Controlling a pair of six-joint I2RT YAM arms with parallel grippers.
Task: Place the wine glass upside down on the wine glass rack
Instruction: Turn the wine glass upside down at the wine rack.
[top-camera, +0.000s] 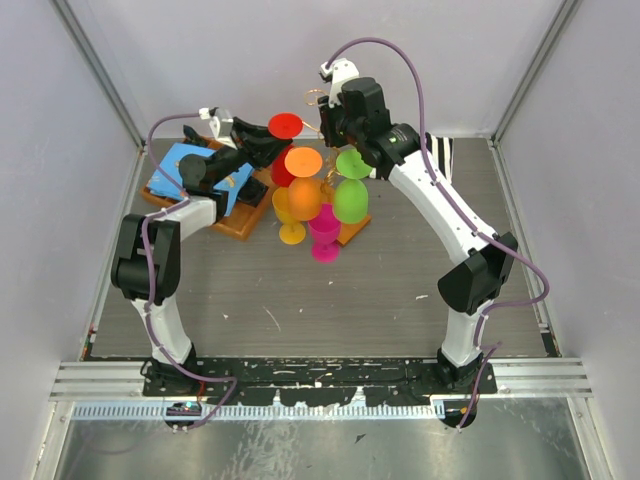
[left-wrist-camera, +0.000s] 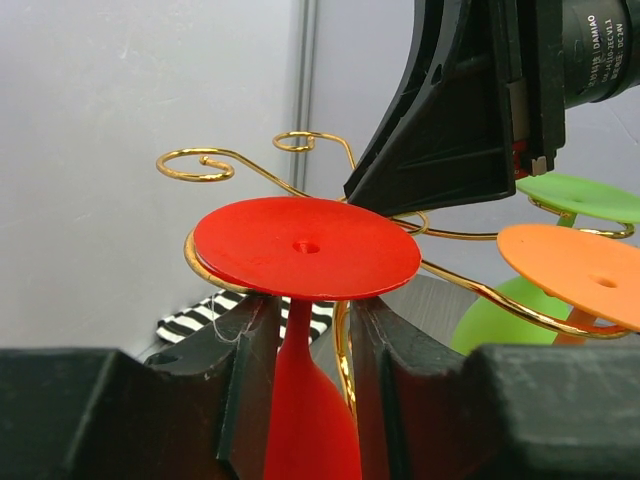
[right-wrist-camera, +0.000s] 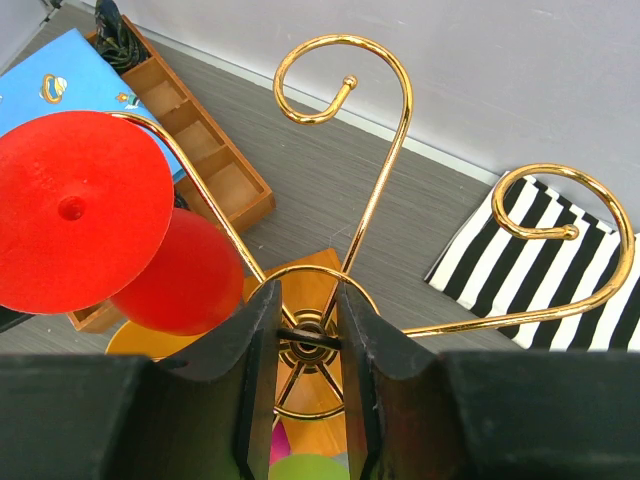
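The red wine glass (left-wrist-camera: 306, 247) hangs upside down, its flat foot resting on a gold scroll arm of the wine glass rack (right-wrist-camera: 372, 200). My left gripper (left-wrist-camera: 300, 310) is open around the glass's stem just under the foot, with a gap on each side and a gold wire beside the stem. In the top view the left gripper (top-camera: 264, 138) sits left of the red glass (top-camera: 285, 125). My right gripper (right-wrist-camera: 308, 300) is shut on the rack's centre hub from above; in the top view the right gripper (top-camera: 335, 118) is over the rack's top.
Orange (top-camera: 303, 161) and green glasses hang inverted on the rack; a magenta glass stands upright on the table. A wooden tray with blue cloth (top-camera: 180, 170) lies at the back left. A black-and-white striped cloth (right-wrist-camera: 500, 250) lies behind the rack on the right.
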